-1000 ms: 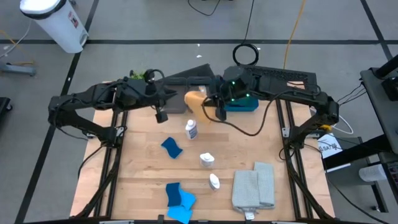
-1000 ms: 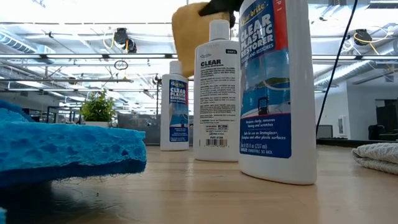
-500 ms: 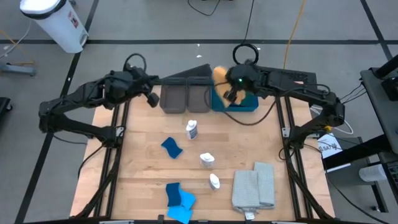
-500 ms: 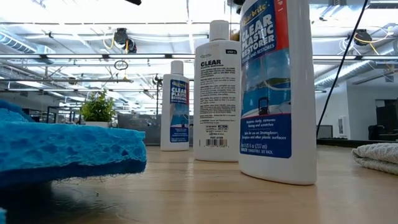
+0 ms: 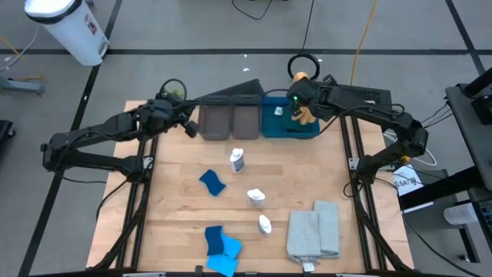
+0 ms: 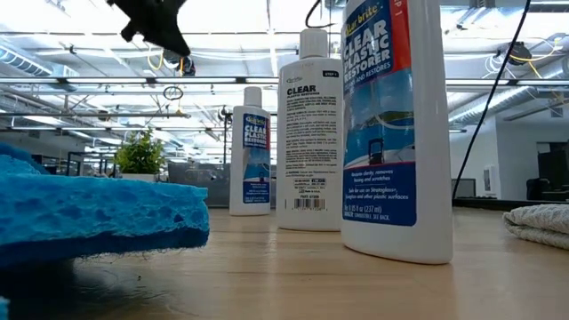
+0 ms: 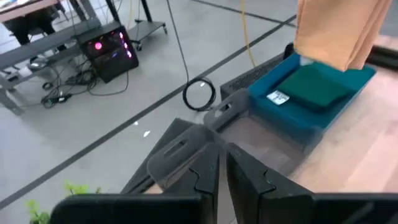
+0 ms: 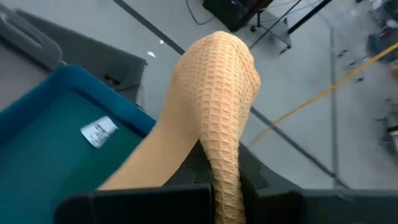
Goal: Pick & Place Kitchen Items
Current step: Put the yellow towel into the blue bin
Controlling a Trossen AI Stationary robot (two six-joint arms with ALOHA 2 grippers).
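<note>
1. From above, I log my right gripper (image 5: 300, 108) clamped on one orange cloth (image 5: 305, 112), hanging over the blue tray's (image 5: 269, 129) far-right corner; half a second ago it hung over the left side. One dark green cloth (image 5: 283, 118) lies flat inside. Two grey trays (image 5: 231, 132) sit beside it. My left gripper (image 5: 187, 125) waits just left of them. Counted on the table: three white bottles (image 5: 237, 161), four blue sponges (image 5: 213, 182), one grey cloth (image 5: 314, 231), long axis running front to back.
2. Low view: three bottles (image 6: 392, 124) upright, one sponge (image 6: 98, 218), grey cloth edge (image 6: 540, 222), one potted plant (image 6: 140, 156).
3. Left wrist: fingers (image 7: 205, 180) pressed together, holding nothing; orange cloth (image 7: 339, 28) hangs lengthwise down above the green one (image 7: 314, 87).
4. Right wrist: orange cloth (image 8: 214, 118) pinched, draped over.
</note>
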